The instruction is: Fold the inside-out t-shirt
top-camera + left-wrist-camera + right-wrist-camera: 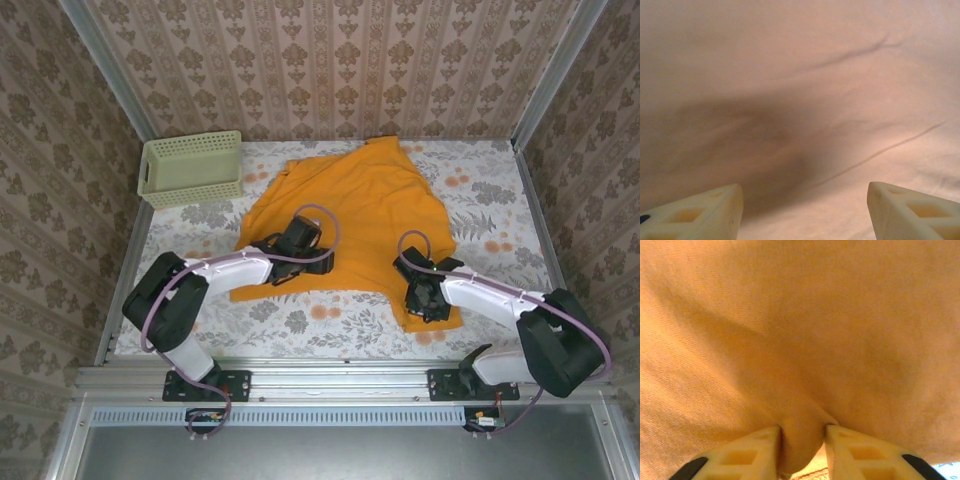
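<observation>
The inside-out t-shirt lies rumpled just right of the pale green basket, soft, light and limp, so it will likely sag wherever unsupported. The right gripper has its fingers narrowed on a pinched ridge of cloth at the shirt's corner farthest from the basket; the left gripper stands wide over flat fabric nearer the basket, holding nothing. Edges and corners look the surest hold.

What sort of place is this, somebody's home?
Probably a robot test booth, not a home: wallpapered panels in metal frames, a floral-covered table, two arms bolted at its edge over an orange t-shirt.
</observation>
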Controlling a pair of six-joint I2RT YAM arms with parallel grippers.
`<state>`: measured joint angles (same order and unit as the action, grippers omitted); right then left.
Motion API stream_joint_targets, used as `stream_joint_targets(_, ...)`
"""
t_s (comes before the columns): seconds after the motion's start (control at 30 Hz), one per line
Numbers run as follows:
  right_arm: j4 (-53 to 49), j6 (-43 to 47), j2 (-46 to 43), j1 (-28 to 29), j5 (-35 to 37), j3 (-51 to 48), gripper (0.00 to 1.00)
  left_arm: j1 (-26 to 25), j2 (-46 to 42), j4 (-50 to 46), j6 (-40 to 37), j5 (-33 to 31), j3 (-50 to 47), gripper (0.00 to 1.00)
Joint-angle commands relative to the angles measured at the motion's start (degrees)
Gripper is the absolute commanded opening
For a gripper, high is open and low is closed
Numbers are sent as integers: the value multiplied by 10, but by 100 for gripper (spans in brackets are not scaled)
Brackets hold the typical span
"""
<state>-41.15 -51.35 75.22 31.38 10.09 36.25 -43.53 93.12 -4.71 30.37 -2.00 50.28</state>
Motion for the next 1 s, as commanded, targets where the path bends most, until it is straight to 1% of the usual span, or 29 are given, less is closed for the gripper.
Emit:
stream_joint_targets(0.0,-43,-9,-33,0,34,-2,18,23,-30,-13,-23,-11,-10,68)
stream_joint_targets(0.03,-53,-9,-38,-4,38,1,9,27,-34,-17,-26,-14,-10,68)
stream_joint_targets(0.07,-64,-10,-47,-5,46,3,5,31,-39,-20,-30,-18,-11,69)
stream_joint_targets(0.13,-84,-14,-69,-13,63,1,1,42,-41,-26,-29,-13,-14,70)
stream_joint_targets(0.23,-111,-10,-129,-46,65,-11,0,38,-44,-29,-21,4,-24,70)
stream_joint_targets(0.3,-124,12,-178,-86,46,-14,0,13,-50,-28,-7,-3,-38,71)
stream_joint_targets(0.33,-116,23,-193,-101,22,-15,0,-1,-51,-29,1,-3,-42,71)
stream_joint_targets(0.37,-121,28,-203,-112,15,-9,0,-18,-51,-30,10,0,-47,70)
stream_joint_targets(0.4,-135,30,-209,-116,24,5,0,-35,-55,-29,16,4,-51,70)
stream_joint_targets(0.43,-138,34,-211,-117,30,18,8,-49,-62,-31,19,3,-53,70)
stream_joint_targets(0.47,-138,42,-209,-117,39,32,22,-61,-75,-39,18,-4,-50,70)
stream_joint_targets(0.5,-138,49,-203,-117,51,50,31,-64,-91,-51,16,-9,-43,71)
stream_joint_targets(0.57,-122,71,-181,-116,61,89,43,-48,-118,-73,-1,-19,-21,74)
stream_joint_targets(0.63,-100,90,-147,-117,60,132,55,-13,-127,-100,-22,-40,12,77)
stream_joint_targets(0.7,-60,117,-98,-116,47,177,62,36,-105,-133,-37,-60,63,80)
stream_joint_targets(0.77,-22,140,-42,-118,32,221,66,78,-63,-155,-45,-80,111,81)
stream_joint_targets(0.83,0,156,24,-118,25,268,67,118,-13,-160,-50,-83,155,81)
stream_joint_targets(0.9,15,173,110,-123,17,327,67,154,45,-157,-55,-81,205,81)
stream_joint_targets(0.97,22,184,178,-130,6,377,67,171,94,-144,-64,-67,247,81)
